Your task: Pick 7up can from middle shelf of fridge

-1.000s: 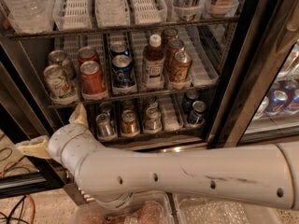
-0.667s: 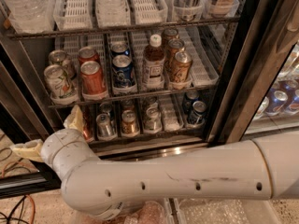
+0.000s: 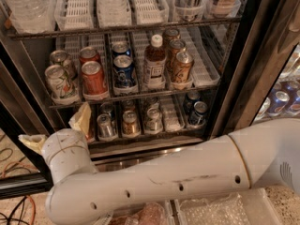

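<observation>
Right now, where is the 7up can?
In the camera view, the 7up can stands at the front left end of the middle shelf, beside the red can; the open gripper is below it.
</observation>
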`<state>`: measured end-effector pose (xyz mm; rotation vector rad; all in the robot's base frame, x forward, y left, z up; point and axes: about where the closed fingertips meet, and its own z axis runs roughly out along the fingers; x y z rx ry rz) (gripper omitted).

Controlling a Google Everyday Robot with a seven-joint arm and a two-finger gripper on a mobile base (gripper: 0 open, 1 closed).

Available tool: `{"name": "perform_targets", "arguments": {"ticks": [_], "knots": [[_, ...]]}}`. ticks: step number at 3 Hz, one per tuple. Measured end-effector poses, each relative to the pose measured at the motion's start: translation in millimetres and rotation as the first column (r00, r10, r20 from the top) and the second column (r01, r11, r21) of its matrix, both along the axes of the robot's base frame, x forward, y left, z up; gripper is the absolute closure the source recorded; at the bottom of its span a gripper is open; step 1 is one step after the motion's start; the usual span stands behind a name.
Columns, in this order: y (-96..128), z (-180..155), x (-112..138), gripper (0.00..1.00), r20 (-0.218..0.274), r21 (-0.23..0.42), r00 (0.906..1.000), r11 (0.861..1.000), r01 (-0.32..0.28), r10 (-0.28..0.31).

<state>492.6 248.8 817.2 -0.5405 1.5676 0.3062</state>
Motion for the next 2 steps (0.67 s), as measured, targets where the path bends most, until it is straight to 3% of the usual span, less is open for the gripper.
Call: {"name": "perform_targets", "arguments": {"ticks": [1, 2], "knots": [[-20.0, 5.3, 11.1, 0.00, 0.029, -0.022, 0.9953, 0.995, 0.093, -0.093], [-19.9, 5.3, 11.3, 0.00, 0.029, -0.022, 0.9954, 0.995, 0.092, -0.092]]}}
